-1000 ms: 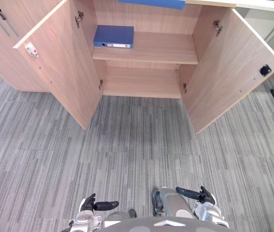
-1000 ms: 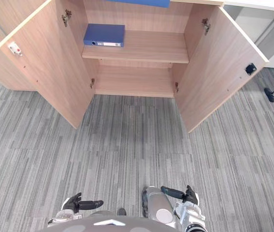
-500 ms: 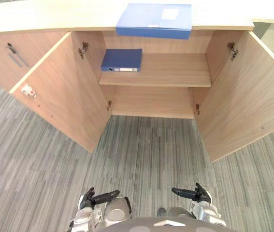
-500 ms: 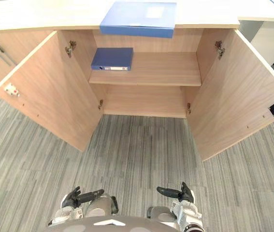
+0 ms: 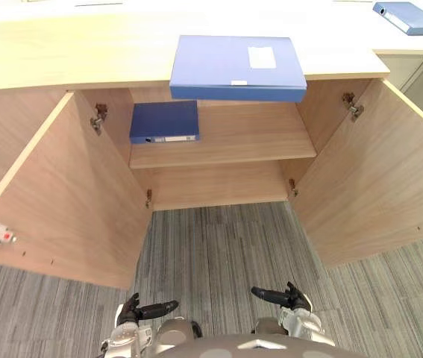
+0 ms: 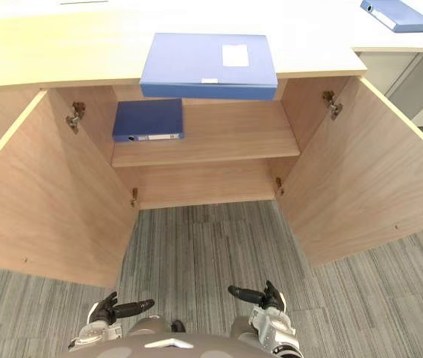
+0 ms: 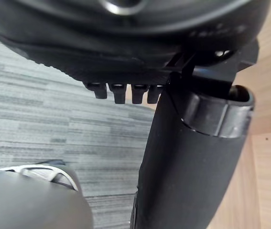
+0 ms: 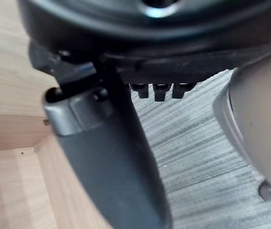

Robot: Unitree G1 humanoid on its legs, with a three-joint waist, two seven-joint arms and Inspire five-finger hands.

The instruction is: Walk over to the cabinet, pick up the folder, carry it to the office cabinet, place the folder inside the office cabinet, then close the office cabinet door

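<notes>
Room: we face an open office cabinet (image 5: 248, 136) on grey carpet (image 5: 218, 250), folder (image 5: 237, 67) atop.
Hands: left hand (image 5: 131, 312), right hand (image 5: 295, 300) low, fingers loose, empty.

The folder (image 5: 237, 66) is a flat blue box file with a pale label on its cover. It lies flat on the counter (image 5: 69, 52), which forms the top of the cabinet (image 5: 218, 186). Its long front edge juts slightly over the counter's rim, right above the opening. The cabinet is light wood and stands open, with the left door (image 5: 62, 201) and the right door (image 5: 368, 179) both swung wide outward. Inside, one shelf (image 5: 248, 138) splits it into an upper and a lower compartment. A darker blue binder (image 5: 164, 121) lies flat at the shelf's left end, spine facing out.
</notes>
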